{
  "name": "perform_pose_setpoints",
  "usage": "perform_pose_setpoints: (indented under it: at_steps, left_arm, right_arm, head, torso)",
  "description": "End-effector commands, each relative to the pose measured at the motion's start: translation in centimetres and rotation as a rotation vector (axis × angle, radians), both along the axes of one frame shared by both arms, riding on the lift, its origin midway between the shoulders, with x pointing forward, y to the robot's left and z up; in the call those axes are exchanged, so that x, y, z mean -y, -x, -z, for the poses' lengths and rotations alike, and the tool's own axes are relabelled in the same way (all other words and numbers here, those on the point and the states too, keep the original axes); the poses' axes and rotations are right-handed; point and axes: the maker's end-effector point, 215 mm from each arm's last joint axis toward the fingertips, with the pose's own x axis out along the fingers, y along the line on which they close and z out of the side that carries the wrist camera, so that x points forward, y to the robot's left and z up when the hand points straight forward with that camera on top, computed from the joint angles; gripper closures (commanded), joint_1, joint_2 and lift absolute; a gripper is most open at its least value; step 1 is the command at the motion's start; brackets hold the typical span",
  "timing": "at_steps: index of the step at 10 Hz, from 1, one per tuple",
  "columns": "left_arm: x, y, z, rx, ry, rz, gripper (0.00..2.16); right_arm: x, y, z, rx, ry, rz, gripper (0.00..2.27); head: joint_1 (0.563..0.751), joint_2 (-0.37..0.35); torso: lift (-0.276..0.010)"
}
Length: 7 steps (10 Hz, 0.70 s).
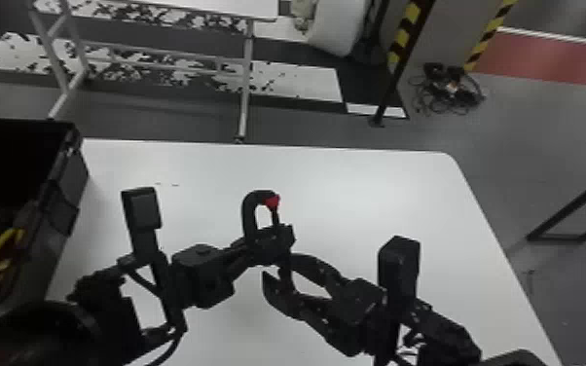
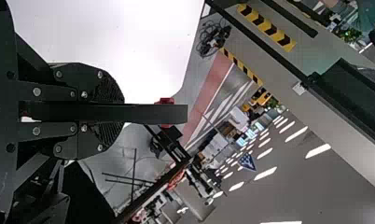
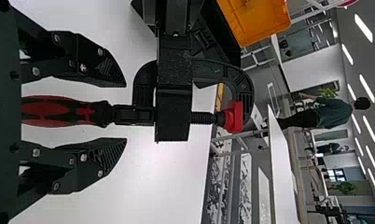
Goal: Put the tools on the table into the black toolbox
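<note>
In the head view my left gripper (image 1: 270, 242) is shut on a black clamp (image 1: 249, 214) above the middle of the white table (image 1: 379, 194). The clamp's curved frame points up, with a red tip. My right gripper (image 1: 280, 273) stands open around its lower end. The right wrist view has the red-and-black clamp handle (image 3: 50, 111) between the spread fingers of my right gripper (image 3: 125, 113), apart from both. From the left wrist, my left gripper (image 2: 123, 113) grips the clamp's frame (image 2: 148, 113) edge-on. The black toolbox (image 1: 65, 163) is at the far left, holding something yellow (image 1: 2, 247).
An orange bin (image 3: 255, 21) appears beyond the toolbox side in the right wrist view. Past the far table edge stands a metal-framed table (image 1: 247, 82), and cables (image 1: 448, 90) lie on the floor. Both arms meet closely above the table.
</note>
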Motion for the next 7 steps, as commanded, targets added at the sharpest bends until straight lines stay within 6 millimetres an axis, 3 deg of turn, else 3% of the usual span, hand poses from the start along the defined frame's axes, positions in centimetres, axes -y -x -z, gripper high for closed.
perform_pose_setpoints:
  at_steps: [1, 3, 7]
  left_arm:
    - [-0.7, -0.4, 0.3, 0.005, -0.017, -0.014, 2.13]
    - [-2.7, -1.6, -0.6, 0.033, -0.032, -0.052, 2.13]
    - [-8.8, -4.0, -3.7, 0.122, -0.089, -0.158, 2.13]
  right_arm:
    - [0.1, 0.2, -0.2, -0.003, -0.011, 0.005, 0.07]
    - [1.2, 0.8, -0.4, -0.004, -0.03, 0.031, 0.07]
    - [5.8, 1.1, -1.0, 0.023, -0.071, 0.136, 0.08]
  head:
    - [0.695, -0.176]
    - [0.695, -0.168]
    - [0.695, -0.135]
  torso:
    - [-0.075]
    - [-0.075]
    - [-0.075]
